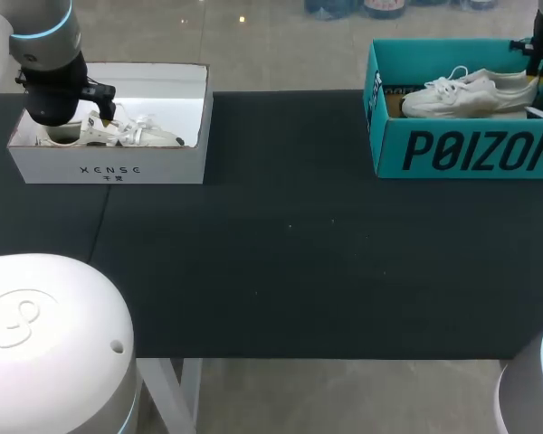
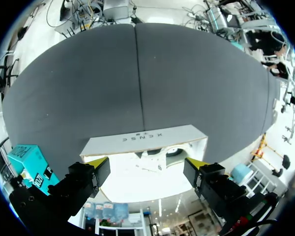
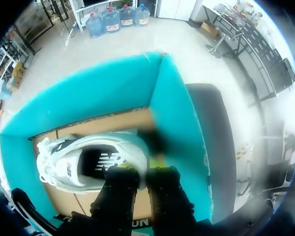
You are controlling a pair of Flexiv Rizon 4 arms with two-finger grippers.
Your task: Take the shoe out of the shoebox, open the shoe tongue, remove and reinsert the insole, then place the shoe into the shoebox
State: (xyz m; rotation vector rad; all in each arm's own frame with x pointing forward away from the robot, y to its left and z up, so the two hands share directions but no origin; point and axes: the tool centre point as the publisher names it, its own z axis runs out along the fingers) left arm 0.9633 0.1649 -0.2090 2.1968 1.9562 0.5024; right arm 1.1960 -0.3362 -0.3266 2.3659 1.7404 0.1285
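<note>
Shoe removal starting: right gripper (image 3: 140,168) is clamping the heel of the shoe (image 3: 64,167) inside the shoebox (image 3: 172,108), left gripper (image 2: 147,164) is hanging spread just above a white box (image 2: 147,139); next move is likely calling for a straight lift.

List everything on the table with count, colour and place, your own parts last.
white cardboard shoebox: 1, white, table's far left.
white laced shoe: 1 visible, white, inside the white cardboard shoebox.
teal cardboard shoebox: 1, teal, far right.
white lace-up sneaker: 1, white, inside the teal cardboard shoebox.
table: 1, black top.
left gripper: yellow-tipped, open over the white box.
right gripper: at the sneaker's heel.
</note>
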